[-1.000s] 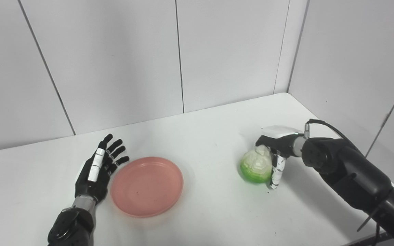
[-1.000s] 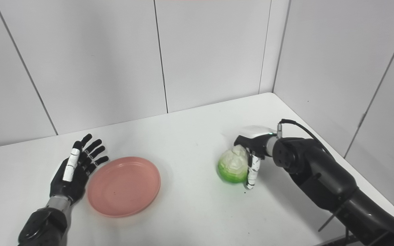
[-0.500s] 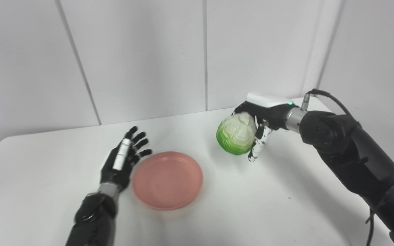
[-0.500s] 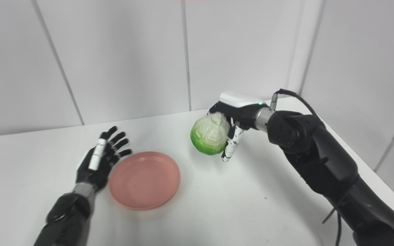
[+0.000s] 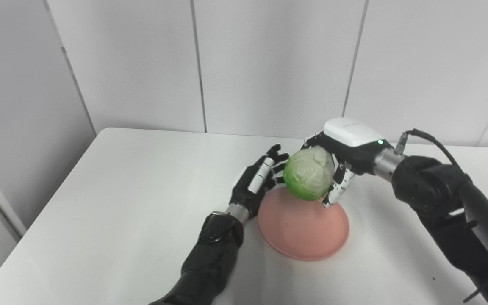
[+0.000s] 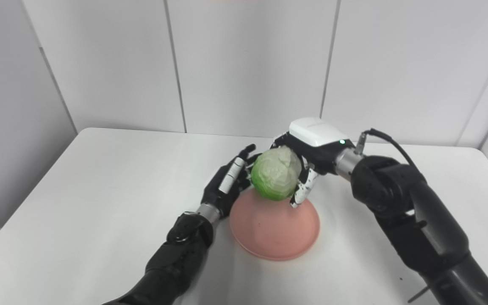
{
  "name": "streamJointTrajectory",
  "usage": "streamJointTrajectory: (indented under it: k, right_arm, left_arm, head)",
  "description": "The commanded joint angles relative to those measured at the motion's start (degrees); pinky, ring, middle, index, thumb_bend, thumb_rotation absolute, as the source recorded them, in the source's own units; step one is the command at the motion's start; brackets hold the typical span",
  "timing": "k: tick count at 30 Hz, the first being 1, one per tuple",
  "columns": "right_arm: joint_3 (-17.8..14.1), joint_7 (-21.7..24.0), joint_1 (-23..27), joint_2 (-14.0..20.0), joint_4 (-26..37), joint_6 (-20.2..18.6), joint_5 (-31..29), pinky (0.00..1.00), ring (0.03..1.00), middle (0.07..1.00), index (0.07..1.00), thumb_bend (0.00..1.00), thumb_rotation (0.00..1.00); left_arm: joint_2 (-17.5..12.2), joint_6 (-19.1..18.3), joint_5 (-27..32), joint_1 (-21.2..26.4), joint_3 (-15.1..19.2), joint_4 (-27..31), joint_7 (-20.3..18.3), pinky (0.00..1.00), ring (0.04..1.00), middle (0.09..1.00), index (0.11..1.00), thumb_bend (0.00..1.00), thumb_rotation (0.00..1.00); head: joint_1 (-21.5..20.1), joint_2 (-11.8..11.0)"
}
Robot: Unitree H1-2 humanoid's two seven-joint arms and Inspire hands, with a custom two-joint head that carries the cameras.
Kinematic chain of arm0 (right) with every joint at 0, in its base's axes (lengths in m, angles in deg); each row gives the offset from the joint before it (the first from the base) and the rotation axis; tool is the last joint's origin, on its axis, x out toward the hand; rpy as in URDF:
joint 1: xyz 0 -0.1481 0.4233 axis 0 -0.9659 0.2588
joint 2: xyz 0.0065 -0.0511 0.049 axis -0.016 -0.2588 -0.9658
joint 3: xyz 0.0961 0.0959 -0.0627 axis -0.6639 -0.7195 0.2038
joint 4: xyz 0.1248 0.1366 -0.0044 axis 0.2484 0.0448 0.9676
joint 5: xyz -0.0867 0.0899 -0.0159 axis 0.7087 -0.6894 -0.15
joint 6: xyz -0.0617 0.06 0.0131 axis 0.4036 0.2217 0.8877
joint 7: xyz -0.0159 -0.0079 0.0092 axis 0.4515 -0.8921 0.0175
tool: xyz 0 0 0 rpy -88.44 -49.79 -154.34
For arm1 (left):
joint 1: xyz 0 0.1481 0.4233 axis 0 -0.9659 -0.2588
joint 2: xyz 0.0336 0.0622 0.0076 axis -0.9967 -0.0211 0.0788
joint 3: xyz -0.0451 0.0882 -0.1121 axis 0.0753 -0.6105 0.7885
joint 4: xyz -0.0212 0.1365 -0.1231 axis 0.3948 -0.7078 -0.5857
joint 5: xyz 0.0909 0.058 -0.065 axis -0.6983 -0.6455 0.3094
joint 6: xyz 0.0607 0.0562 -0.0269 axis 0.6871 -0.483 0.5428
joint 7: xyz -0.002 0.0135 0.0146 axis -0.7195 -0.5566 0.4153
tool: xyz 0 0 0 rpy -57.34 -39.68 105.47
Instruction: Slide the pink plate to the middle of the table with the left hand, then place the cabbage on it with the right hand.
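The pink plate [image 5: 307,231] lies flat near the middle of the white table [image 5: 112,199]. My left hand [image 5: 256,185] rests against the plate's left rim, open, fingers spread and pointing away from me. The cabbage [image 5: 309,178], pale on top and green below, hangs in the air over the plate's far edge. My right hand [image 5: 340,169] is shut on the cabbage from the right and above, its white back showing. In the right eye view the cabbage [image 6: 276,178] covers part of the left hand's fingertips.
White wall panels stand close behind the table's far edge. The table's left edge [image 5: 36,178] drops off beside a grey side panel. Bare tabletop lies left of the left arm and in front of the plate.
The camera has swung left, shifting the whole picture. My right hand lifted the cabbage off the table and carried it left until it hangs over the plate. The left hand stays beside the plate.
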Motion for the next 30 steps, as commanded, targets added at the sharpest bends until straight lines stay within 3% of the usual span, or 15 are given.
streamJointTrajectory:
  k: [1, 7, 15, 19, 23, 24, 25, 26, 27, 28, 29, 30]
  right_arm:
    - [0.05, -3.02, 1.47, -0.35, -0.65, 3.83, 0.93, 0.31, 0.379, 0.463, 0.547, 0.51, 0.0]
    - [3.62, -5.85, 1.91, -3.92, -7.79, 6.54, 4.8, 0.33, 0.387, 0.474, 0.537, 0.51, 0.0]
    - [6.11, -7.35, 2.49, -6.47, -12.96, 6.28, 9.48, 0.36, 0.415, 0.523, 0.504, 0.51, 0.0]
    - [7.52, -6.16, 2.78, -6.33, -12.86, 6.19, 11.48, 0.33, 0.411, 0.519, 0.511, 0.51, 0.0]
    - [8.79, -2.28, 3.14, -6.08, -12.01, 3.72, 13.14, 0.38, 0.465, 0.515, 0.491, 0.52, 0.0]
    - [8.72, -1.0, 3.07, -6.15, -11.5, 2.61, 13.35, 0.4, 0.503, 0.574, 0.493, 0.52, 0.08]
    - [8.58, -0.14, 2.99, -6.23, -11.14, 1.9, 13.51, 0.44, 0.555, 0.639, 0.573, 0.81, 0.28]
    - [8.21, 1.27, 2.96, -6.17, -10.65, 1.03, 13.34, 0.45, 0.573, 0.661, 0.6, 0.9, 0.34]
    - [7.91, 2.23, 2.93, -6.14, -10.35, 0.51, 13.23, 0.63, 0.718, 0.763, 0.697, 0.96, 0.51]
    - [7.57, 3.23, 3.05, -5.91, -9.98, 0.18, 12.91, 0.69, 0.768, 0.798, 0.73, 0.98, 0.56]
    - [7.33, 3.91, 3.13, -5.76, -9.71, -0.05, 12.72, 0.86, 0.85, 0.862, 0.784, 0.99, 0.65]
    - [7.08, 4.48, 3.32, -5.59, -9.47, -0.2, 12.55, 0.94, 0.898, 0.9, 0.817, 1.0, 0.69]
  left_arm:
    - [0.43, -4.21, -1.04, -4.8, -0.12, -4.59, 1.95, 0.65, 0.842, 0.866, 0.901, 0.91, 0.75]
    - [-0.61, -3.75, -0.87, -6.44, 0.44, -3.09, 1.79, 0.63, 0.84, 0.858, 0.9, 0.91, 0.75]
    - [-2.11, -5.69, -1.07, -7.76, 0.61, -0.1, 1.34, 0.62, 0.831, 0.846, 0.882, 0.92, 0.76]
    - [-2.73, -7.48, -0.38, -8.3, 0.89, 1.7, 0.48, 0.65, 0.836, 0.848, 0.881, 0.94, 0.75]
    - [-3.01, -8.27, -0.1, -8.35, 0.97, 2.59, -0.15, 0.65, 0.836, 0.852, 0.883, 0.94, 0.74]
    - [-3.09, -8.4, -0.07, -8.35, 0.97, 2.76, -0.31, 0.65, 0.836, 0.85, 0.881, 0.94, 0.74]
    - [-3.15, -8.49, -0.07, -8.36, 0.97, 2.86, -0.42, 0.65, 0.831, 0.845, 0.88, 0.94, 0.74]
    - [-3.21, -8.58, -0.13, -8.26, 0.93, 2.94, -0.49, 0.65, 0.83, 0.843, 0.879, 0.94, 0.74]
    - [-3.24, -8.65, -0.19, -8.19, 0.91, 2.99, -0.52, 0.65, 0.832, 0.844, 0.881, 0.94, 0.74]
    - [-3.29, -9.02, -0.29, -8.13, 0.85, 3.22, -0.42, 0.65, 0.832, 0.844, 0.882, 0.94, 0.74]
    - [-3.32, -9.31, -0.36, -8.11, 0.8, 3.41, -0.34, 0.66, 0.839, 0.853, 0.888, 0.95, 0.74]
    - [-3.35, -9.68, -0.36, -8.16, 0.81, 3.85, -0.21, 0.67, 0.839, 0.854, 0.888, 0.94, 0.74]
  head:
    - [0.41, 0.14]
    - [-0.33, 1.13]
    - [-4.49, 2.15]
    - [-6.31, 2.43]
    - [-7.23, 2.55]
    - [-7.52, 2.59]
    - [-7.52, 2.59]
    - [-7.85, 2.58]
    - [-7.85, 2.58]
    - [-8.1, 2.59]
    - [-8.1, 2.59]
    - [-8.37, 2.62]
